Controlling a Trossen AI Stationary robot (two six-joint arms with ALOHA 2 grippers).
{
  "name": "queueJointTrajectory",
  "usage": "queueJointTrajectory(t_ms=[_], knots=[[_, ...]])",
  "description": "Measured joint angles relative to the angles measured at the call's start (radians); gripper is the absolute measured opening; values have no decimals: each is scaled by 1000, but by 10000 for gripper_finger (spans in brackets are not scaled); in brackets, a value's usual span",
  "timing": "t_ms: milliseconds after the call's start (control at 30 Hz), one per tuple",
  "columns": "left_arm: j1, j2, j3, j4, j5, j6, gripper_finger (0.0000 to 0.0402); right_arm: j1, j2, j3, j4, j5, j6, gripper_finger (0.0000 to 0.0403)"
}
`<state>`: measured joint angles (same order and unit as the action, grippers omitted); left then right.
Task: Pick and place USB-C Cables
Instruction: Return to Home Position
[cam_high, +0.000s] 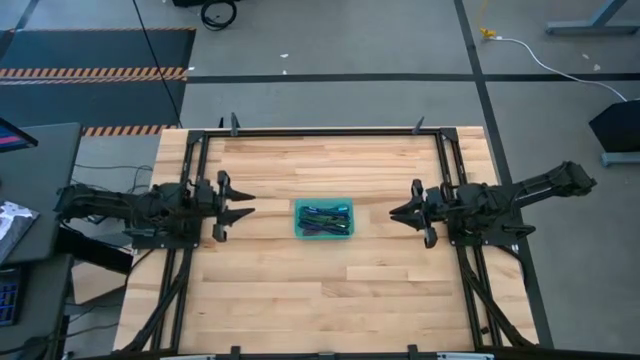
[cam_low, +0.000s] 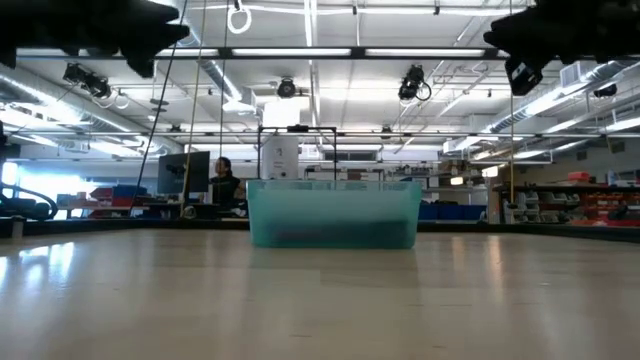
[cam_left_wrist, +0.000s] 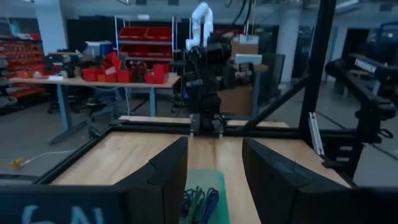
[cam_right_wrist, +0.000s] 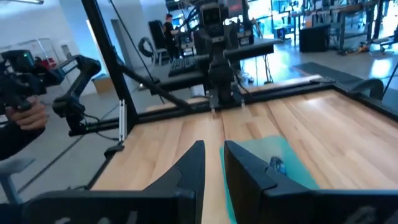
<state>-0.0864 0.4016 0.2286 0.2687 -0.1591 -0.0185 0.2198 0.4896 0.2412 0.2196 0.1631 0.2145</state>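
One teal bin sits on the tabletop, dead centre of the overhead frame. The coiled cables lie bunched inside it, with blue, green and purple strands showing, too tangled for me to count. There are two arms, one at each side of the frame. The left hand, centre left, hovers apart from the bin with its fingers partly open. The right hand, centre right, is also apart from it, fingers drawn close with only a thin slit between them.
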Motion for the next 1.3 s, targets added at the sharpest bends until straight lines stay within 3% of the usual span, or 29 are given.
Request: queueJointTrajectory(t_ms=[433,667,833,1300], knots=[[0,-229,-164,18,-48,8,160,0,-33,-168,107,34,11,65],[12,-336,-206,-37,-66,26,160,-1,-61,-235,177,-10,-4,65],[21,-375,-206,-117,-65,4,160,-1,-71,-235,176,-52,-25,65],[22,-392,-220,-78,6,31,160,-11,-71,-235,169,-61,-69,65]])
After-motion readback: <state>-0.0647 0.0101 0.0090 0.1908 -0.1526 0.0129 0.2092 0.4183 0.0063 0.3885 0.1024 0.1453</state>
